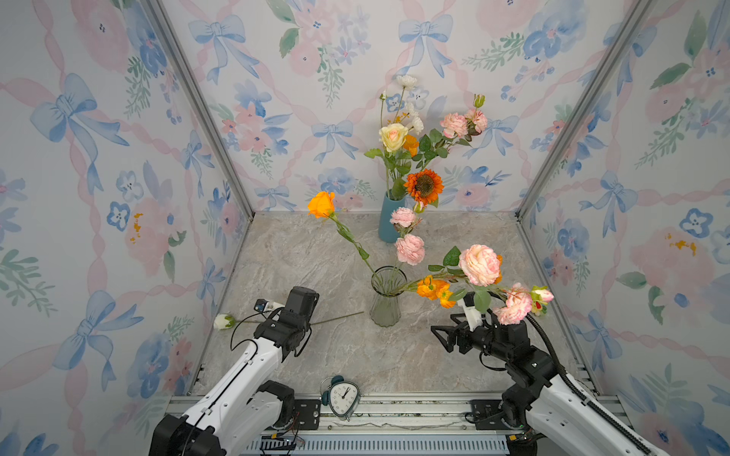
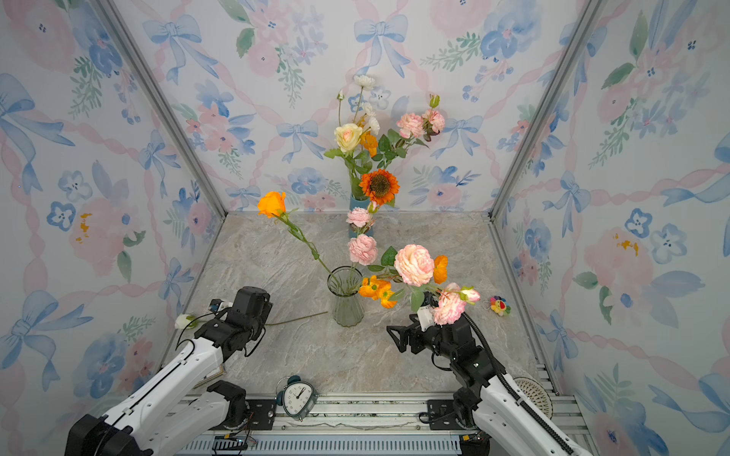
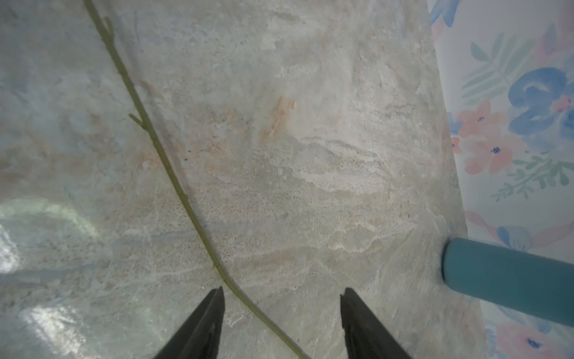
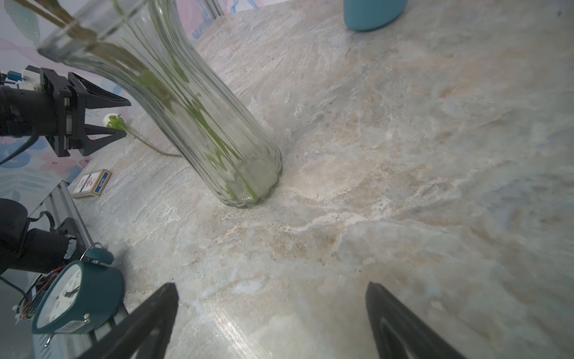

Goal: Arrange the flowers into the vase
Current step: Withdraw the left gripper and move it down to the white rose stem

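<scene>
Hovering with the black left gripper (image 3: 283,290) partly open and empty astride the thin green stem (image 3: 167,169) of a white-budded flower (image 1: 223,321) lying flat on the marbled grey tabletop (image 1: 347,355) left of the ribbed clear glass vase (image 1: 386,304) holding orange and pink blooms (image 1: 479,264), black right gripper (image 4: 271,285) spread wide, empty.

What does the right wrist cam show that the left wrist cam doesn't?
Only right wrist: the glass vase holding green stems, the alarm clock, a card box, the white bud and the open left gripper. Only left wrist: the bud's bare stem passing between that gripper's fingers. Both: the marble table, the teal vase and a stretch of that stem.
</scene>
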Action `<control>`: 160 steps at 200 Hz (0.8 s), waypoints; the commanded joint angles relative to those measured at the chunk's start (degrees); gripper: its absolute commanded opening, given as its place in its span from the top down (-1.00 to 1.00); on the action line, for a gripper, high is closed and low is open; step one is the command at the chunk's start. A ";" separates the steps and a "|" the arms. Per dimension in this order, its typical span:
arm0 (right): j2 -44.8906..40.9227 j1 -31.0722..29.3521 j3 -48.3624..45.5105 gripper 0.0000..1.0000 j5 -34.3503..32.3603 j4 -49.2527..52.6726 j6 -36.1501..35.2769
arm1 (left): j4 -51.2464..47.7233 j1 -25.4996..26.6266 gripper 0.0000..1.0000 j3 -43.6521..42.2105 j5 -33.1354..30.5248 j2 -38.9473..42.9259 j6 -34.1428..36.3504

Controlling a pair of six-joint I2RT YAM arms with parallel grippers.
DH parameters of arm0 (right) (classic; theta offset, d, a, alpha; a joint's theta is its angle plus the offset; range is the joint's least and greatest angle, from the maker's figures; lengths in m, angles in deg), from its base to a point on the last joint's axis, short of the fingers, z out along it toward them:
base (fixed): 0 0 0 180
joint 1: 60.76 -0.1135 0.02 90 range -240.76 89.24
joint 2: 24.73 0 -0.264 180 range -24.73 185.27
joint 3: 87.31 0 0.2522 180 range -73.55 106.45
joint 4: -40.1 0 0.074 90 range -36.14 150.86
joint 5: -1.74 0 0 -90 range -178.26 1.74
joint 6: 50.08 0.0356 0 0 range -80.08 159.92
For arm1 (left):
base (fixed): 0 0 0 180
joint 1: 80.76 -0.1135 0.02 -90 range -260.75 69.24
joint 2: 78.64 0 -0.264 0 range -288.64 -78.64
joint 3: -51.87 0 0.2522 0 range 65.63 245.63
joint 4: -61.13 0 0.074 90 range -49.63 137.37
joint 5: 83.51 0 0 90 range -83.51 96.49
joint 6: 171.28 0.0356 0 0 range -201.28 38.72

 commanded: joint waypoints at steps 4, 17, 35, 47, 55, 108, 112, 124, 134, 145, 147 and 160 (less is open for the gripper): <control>1.23 0.51 0.17 -0.94 4.58 -0.29 0.80 | -4.04 -1.62 -0.17 -0.96 -2.59 -0.73 -12.14; -0.30 0.45 -0.26 -0.94 4.15 0.11 0.97 | -4.04 -4.55 -0.17 -0.28 -0.60 -3.24 -9.94; -3.78 0.58 -1.40 -0.94 2.90 0.68 1.39 | -4.00 -7.52 -0.16 0.09 1.12 -6.01 -7.77; -6.32 0.58 -2.20 -0.94 2.19 1.10 1.74 | -4.04 -9.22 -0.12 0.00 2.67 -7.17 -7.04; -7.70 0.54 -2.66 -0.94 1.90 1.19 1.93 | -4.03 -10.13 -0.12 0.24 3.32 -8.04 -5.95; -10.57 0.44 -3.74 -0.94 1.62 1.44 2.18 | -3.82 -13.25 -0.02 2.24 2.96 -14.48 -3.42; -10.48 0.42 -3.73 -0.94 1.67 1.36 2.16 | -3.86 -13.51 -0.02 2.35 2.89 -14.86 -3.42; -10.08 0.33 -3.74 -0.94 1.97 1.10 2.09 | -3.89 -14.44 -0.01 2.72 3.39 -16.13 -3.16; -9.86 0.04 -3.74 -0.94 2.07 0.92 2.02 | -3.87 -14.98 0.00 3.28 3.65 -17.26 -3.01; -9.69 -0.28 -3.66 -0.94 1.91 0.98 1.82 | -3.81 -15.32 0.01 3.95 3.17 -18.55 -2.46; -9.75 -0.38 -3.66 -0.94 1.94 0.99 1.80 | -3.79 -15.40 0.01 4.14 3.09 -18.87 -2.34; -10.14 -0.72 -3.73 -0.94 1.61 1.13 1.62 | -3.78 -16.16 0.02 4.94 3.02 -20.49 -1.68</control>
